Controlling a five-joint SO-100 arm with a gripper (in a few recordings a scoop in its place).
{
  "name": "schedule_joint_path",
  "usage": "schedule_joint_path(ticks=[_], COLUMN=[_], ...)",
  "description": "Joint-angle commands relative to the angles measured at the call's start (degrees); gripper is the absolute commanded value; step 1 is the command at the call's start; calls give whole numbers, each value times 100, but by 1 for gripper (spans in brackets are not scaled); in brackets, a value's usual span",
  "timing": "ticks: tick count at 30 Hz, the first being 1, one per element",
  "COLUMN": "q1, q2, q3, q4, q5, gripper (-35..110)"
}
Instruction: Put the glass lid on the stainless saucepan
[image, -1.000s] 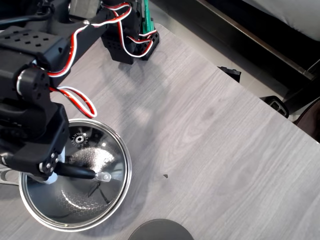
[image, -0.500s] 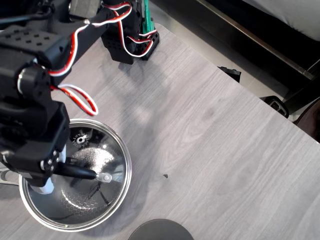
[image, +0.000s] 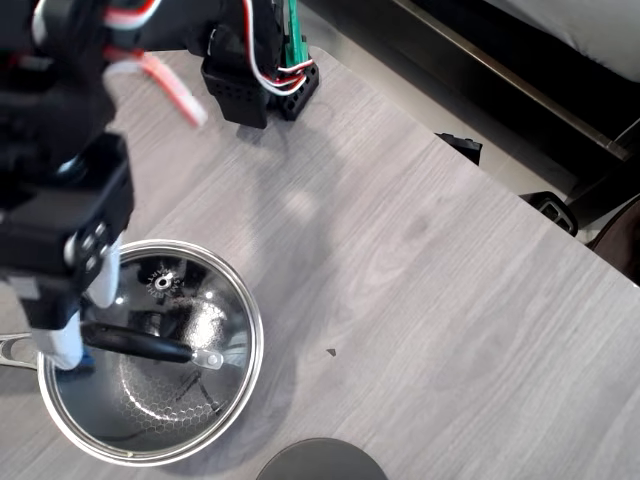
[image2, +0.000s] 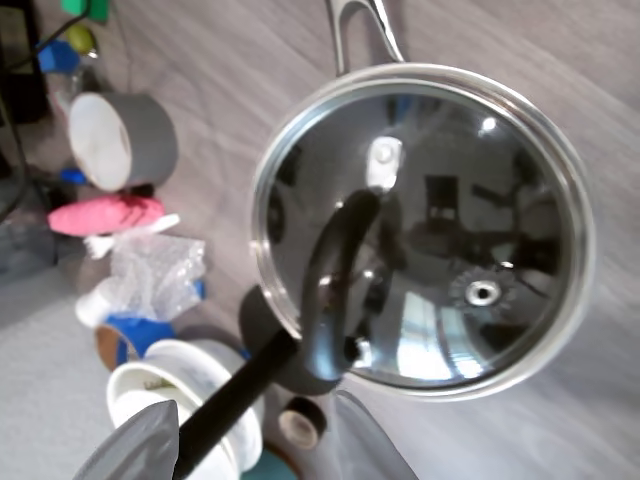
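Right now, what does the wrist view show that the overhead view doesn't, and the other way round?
Wrist view alone: clutter beyond the pan, including a grey tape roll, a pink object and bubble wrap.

Overhead view alone: the arm's base, the dark grey disc and the wider table.

Both: the glass lid sitting on the stainless saucepan, with the gripper above the lid's handle.

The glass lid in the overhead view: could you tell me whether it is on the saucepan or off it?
On. The glass lid lies flat inside the stainless saucepan rim, honeycomb interior visible through it; the gripper is open, clear of the handle.
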Motion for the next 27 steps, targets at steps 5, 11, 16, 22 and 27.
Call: schedule_joint_path(ticks=[5,11,16,22,27], q1=[-800,-1696,-2030,-2118,-2268], q2=[2637,5476,6671,7673,7972], q3=[2540,6416,7963,9580,10635], q4=[-308,-1969,-2373,-2874,-3138], q5=[141,211,193,185,220], gripper=[17,0,0,0,0])
